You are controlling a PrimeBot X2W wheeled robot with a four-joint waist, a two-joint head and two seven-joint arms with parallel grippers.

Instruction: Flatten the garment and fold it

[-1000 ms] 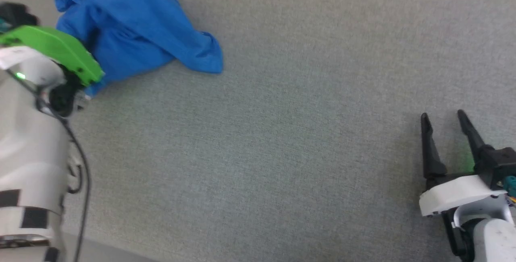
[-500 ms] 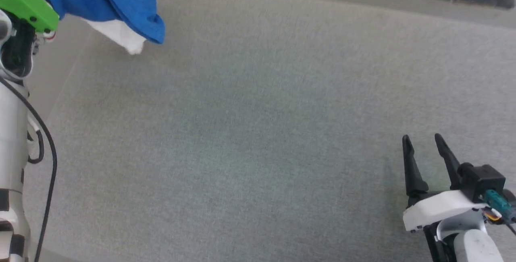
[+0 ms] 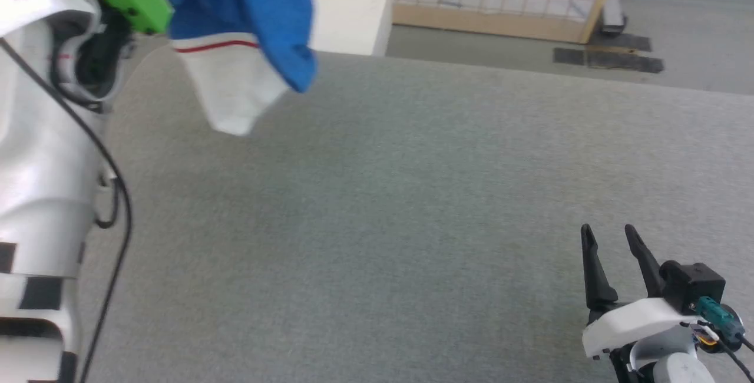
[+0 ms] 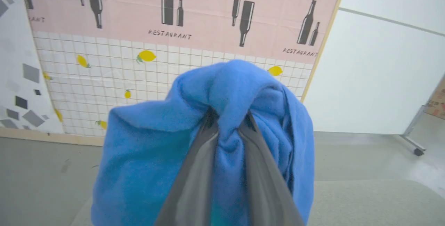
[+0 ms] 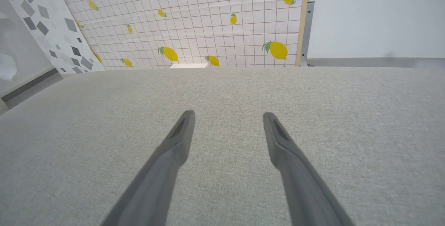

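My left fingers (image 4: 201,149) are clamped on a bunched fold of the garment (image 4: 139,156). The blue cloth wraps over both tips and spills down either side of them. In the head view the garment (image 3: 235,6) hangs at the far left of the scene and appears to be lifted off the grey surface (image 3: 412,194). One white sleeve (image 3: 230,88), edged by a thin red stripe (image 3: 215,46), dangles lowest. My right fingers (image 3: 594,271) stand apart and empty at the near right, low over the surface (image 5: 347,97) and well apart from the garment. In the right wrist view these fingers (image 5: 180,135) show bare surface between them. I judge the garment to be light, limp and without stiffness: it drapes from my single hold as one loose bundle and shows no flat panel. It is not fragile, and the soft knit should pinch easily. A thin layer could slide out of a shallow grip, though, so I judge a deep bite across a doubled edge to be safer. A hold in mid-cloth, like my present one, gathers the garment and does not spread it. The better places to take hold are probably its free edges: the hanging sleeve, a shoulder seam or a hem corner. I cannot tell where the hem lies within the bundle.
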